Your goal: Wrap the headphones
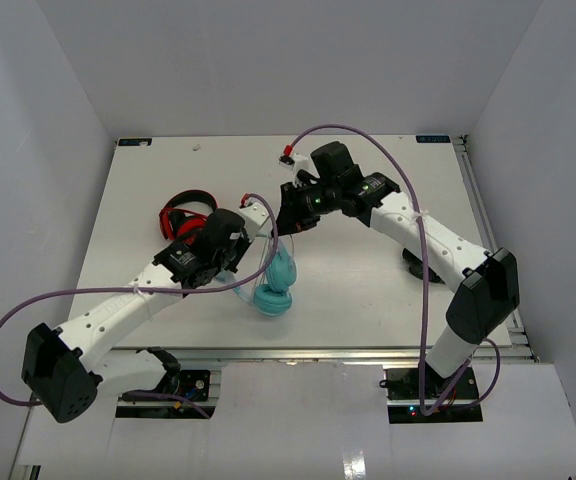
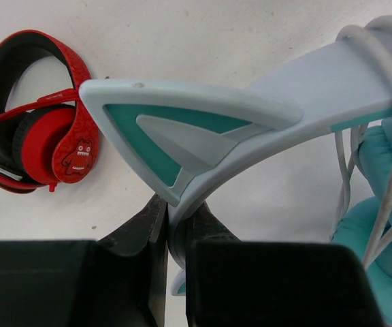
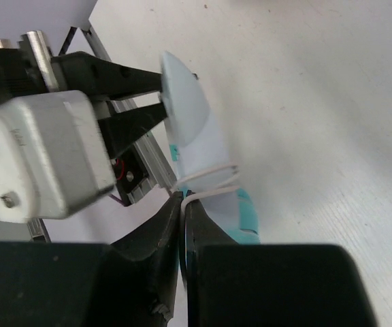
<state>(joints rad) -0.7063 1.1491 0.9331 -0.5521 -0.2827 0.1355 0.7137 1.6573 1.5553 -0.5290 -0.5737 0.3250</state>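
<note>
The teal headphones (image 1: 275, 285) hang above the table's middle, cups low and the pale band up. In the left wrist view my left gripper (image 2: 177, 225) is shut on the pale band just below a cat ear (image 2: 182, 129), and a teal cup (image 2: 380, 231) shows at the right. From above, the left gripper (image 1: 261, 215) sits at the band's top. My right gripper (image 3: 184, 204) is shut on the thin white cord (image 3: 213, 174), which loops twice round the band (image 3: 199, 136). That gripper (image 1: 281, 232) is close beside the left one.
Red-and-black headphones (image 1: 183, 212) lie flat on the table left of my left wrist, also showing in the left wrist view (image 2: 39, 116). Part of a black object (image 1: 413, 262) lies under my right forearm. White walls surround the table (image 1: 168, 170).
</note>
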